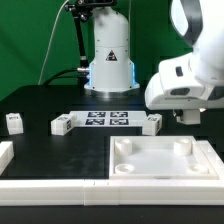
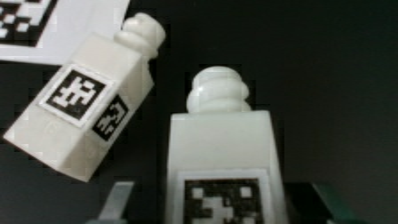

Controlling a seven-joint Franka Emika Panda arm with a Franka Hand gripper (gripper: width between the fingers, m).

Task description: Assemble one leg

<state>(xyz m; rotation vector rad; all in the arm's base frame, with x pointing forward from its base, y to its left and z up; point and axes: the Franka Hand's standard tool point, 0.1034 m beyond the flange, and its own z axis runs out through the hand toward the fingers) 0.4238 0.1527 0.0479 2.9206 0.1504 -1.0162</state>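
Plainly, marker tag (image 2: 224,200) on leg (image 2: 222,140)

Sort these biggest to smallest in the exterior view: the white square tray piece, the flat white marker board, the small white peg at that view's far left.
1. White square plastic tray piece, largest, though nearest the camera.
2. Flat white marker board.
3. Small chunky white plastic leg peg, smallest.
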